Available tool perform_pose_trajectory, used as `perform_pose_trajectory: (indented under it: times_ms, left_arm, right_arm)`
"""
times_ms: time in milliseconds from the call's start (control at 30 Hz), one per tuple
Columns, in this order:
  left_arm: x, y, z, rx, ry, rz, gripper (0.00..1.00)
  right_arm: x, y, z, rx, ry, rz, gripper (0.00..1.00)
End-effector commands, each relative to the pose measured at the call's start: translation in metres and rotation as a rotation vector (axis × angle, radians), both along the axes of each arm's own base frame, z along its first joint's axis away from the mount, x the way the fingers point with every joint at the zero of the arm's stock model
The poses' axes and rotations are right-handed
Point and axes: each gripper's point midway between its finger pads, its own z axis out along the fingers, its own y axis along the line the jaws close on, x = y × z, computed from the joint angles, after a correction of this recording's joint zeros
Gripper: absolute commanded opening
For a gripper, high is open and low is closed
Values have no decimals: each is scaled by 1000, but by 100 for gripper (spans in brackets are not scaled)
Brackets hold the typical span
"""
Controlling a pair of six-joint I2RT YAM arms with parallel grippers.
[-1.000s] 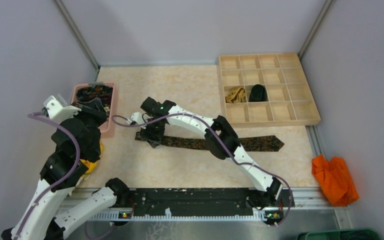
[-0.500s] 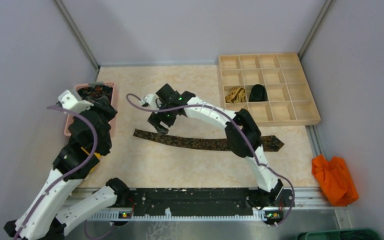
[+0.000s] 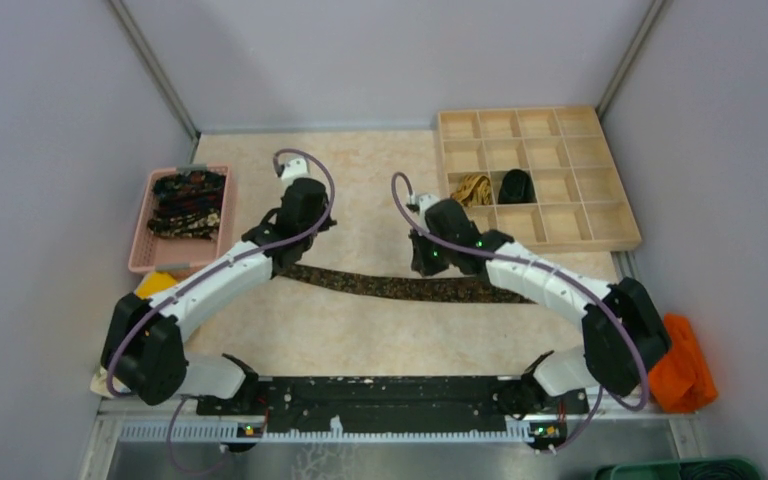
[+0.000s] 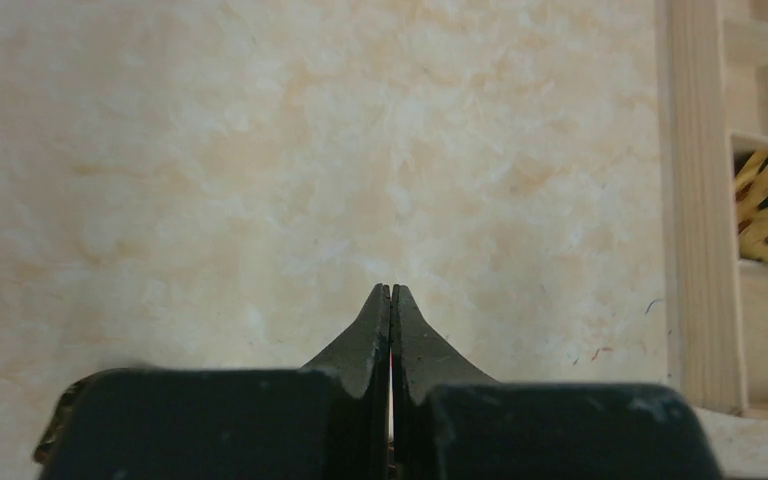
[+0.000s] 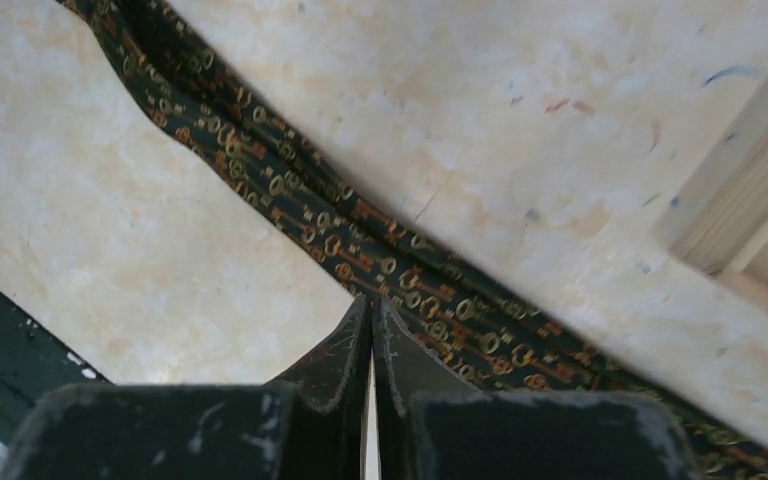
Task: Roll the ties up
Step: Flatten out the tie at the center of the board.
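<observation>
— How are the arms posed?

— The left arm is stretched from its base toward the middle of the table [image 3: 360, 180], with the forearm slanted up and to the right. The left gripper [image 4: 391, 296] is held over bare tabletop. Its fingers are pressed flat together and nothing is held between them.

— And the right arm?

— It is folded at the elbow near the table's right edge and reached leftward. The right gripper [image 5: 371, 306] is poised over the patterned tie [image 3: 390, 288], its fingers likewise closed on each other and empty. The tips do not touch the cloth.

— Where is that tie found?

— It is laid flat and unrolled across the table, from beside the left wrist to beneath the right forearm. A gold key pattern is seen on it in the right wrist view. A tan-gold tie [image 3: 472, 188] and a black tie [image 3: 515, 185] are bundled in neighbouring compartments of the wooden tray [image 3: 560, 155]. More dark ties [image 3: 188, 195] are heaped in the pink basket [image 3: 170, 255].
</observation>
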Motion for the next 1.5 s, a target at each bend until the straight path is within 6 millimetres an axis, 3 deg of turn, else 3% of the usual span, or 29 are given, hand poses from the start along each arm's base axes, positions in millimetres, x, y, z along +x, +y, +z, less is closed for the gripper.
perform_pose_trajectory:
  times_ms: [0, 200, 367, 533, 800, 1033, 1200, 1300, 1467]
  left_arm:
    - [10, -36, -50, -92, 71, -139, 0]
    - [7, -48, -107, -69, 179, -194, 0]
    - [3, -55, -143, -66, 248, -228, 0]
    - [-11, -56, -174, -63, 316, -233, 0]
    - [-55, -60, -218, -14, 453, -259, 0]
    - [-116, -92, -236, 69, 570, -348, 0]
    - [-159, -115, -239, 98, 624, -421, 0]
    - [-176, -120, -244, 106, 653, -449, 0]
    - [-188, -136, -248, 85, 674, -507, 0]
  right_arm:
    - [-22, 12, -21, 194, 80, -104, 0]
    - [-33, 20, -65, 220, 182, -116, 0]
    - [-29, 20, -83, 184, 219, -154, 0]
    - [-28, -6, -100, 56, 239, -263, 0]
    - [-52, -58, -114, -123, 268, -394, 0]
    - [-63, -104, -125, -194, 335, -568, 0]
    - [-64, -130, -119, -157, 334, -690, 0]
    - [-60, -154, -116, -161, 322, -777, 0]
    - [-51, -191, -109, -190, 297, -886, 0]
